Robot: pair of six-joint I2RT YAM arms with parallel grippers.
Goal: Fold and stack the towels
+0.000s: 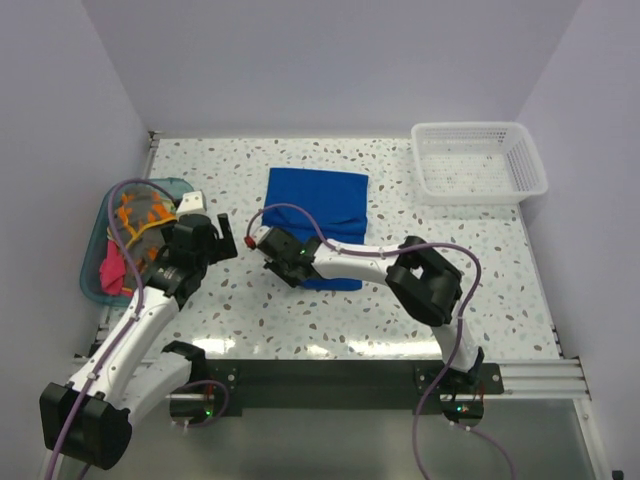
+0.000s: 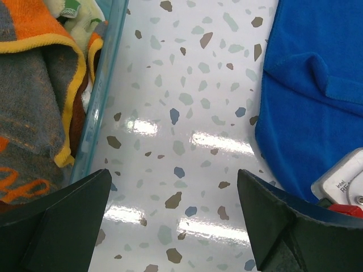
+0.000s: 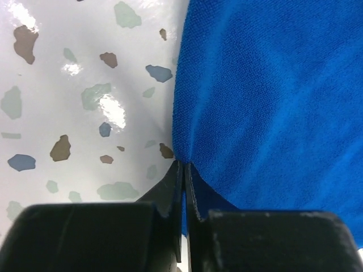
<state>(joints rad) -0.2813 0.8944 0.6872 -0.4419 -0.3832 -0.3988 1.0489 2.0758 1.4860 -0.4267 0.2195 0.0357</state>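
The speckled bench (image 1: 400,190) carries a royal blue towel (image 1: 330,205) lying at its middle, partly folded with soft creases. A white mesh basket (image 1: 478,127) stands at the far right corner. At the left edge a teal tub (image 1: 90,270) holds a heap of towels: an orange and grey towel (image 1: 140,212) on top and a pink towel (image 1: 113,272) at the near end. The right tool (image 3: 182,167) is pressed together, pinching the blue towel's left edge. The left tool (image 2: 173,221) is spread wide above bare bench, between tub and blue towel.
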